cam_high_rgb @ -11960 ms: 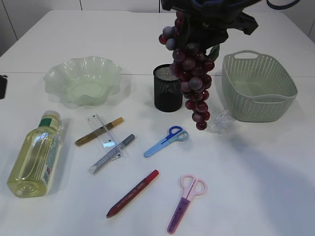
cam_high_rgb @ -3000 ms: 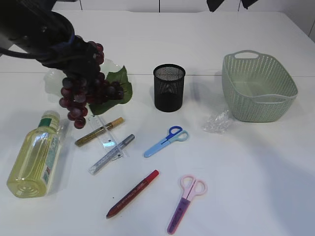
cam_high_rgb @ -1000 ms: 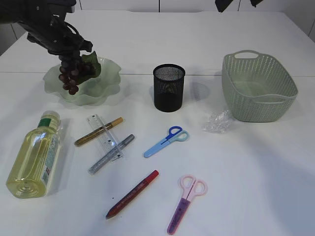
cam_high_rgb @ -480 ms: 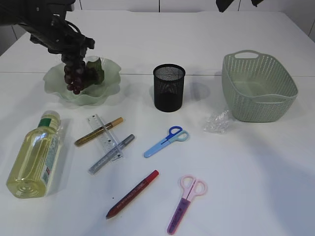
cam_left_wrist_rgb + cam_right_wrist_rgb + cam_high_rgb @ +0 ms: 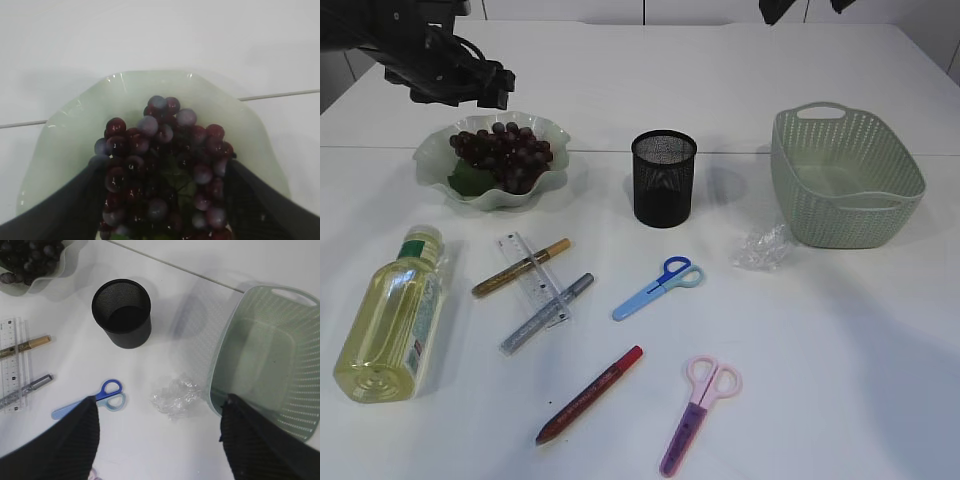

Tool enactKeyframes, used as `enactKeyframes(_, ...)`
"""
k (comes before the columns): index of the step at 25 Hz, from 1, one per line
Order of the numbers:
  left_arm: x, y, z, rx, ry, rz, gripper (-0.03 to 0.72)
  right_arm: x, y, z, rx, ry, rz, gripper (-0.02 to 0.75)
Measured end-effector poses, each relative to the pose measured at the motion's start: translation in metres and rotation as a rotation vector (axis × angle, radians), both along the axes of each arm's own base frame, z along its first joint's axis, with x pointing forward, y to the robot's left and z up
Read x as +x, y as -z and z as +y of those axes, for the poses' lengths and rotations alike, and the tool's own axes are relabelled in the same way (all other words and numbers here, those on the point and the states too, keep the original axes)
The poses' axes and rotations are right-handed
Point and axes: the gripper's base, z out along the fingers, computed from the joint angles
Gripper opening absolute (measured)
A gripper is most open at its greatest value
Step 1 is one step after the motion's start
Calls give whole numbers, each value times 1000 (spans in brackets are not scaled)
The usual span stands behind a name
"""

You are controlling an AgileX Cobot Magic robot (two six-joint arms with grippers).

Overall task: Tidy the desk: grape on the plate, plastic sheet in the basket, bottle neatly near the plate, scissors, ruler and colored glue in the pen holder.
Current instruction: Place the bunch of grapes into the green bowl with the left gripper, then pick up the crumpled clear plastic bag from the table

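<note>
Both left fingers (image 5: 60,210) stand apart, flanking grapes (image 5: 160,175) lying in plate (image 5: 65,135).

In the left wrist view the lower grapes (image 5: 160,170) are blurred and the plate (image 5: 65,140) is cut off at the bottom edge. The right pincer's fingers (image 5: 260,440) run off the right wrist view's bottom edge. There the ruler (image 5: 11,365) and the pink scissors (image 5: 93,474) are cut off. The left arm (image 5: 410,50) leaves the exterior view at the top-left.
</note>
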Motion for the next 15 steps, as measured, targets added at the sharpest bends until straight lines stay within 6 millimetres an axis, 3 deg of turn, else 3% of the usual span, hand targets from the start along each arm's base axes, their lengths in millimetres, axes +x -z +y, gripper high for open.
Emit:
enactKeyframes(5, -4, -9, 1, -1, -3, 11, 544, 0, 0, 0, 0, 0, 0, 585)
enactKeyframes(15, -48, -82, 9, -17, -21, 113, 544, 0, 0, 0, 4, -1, 1, 585)
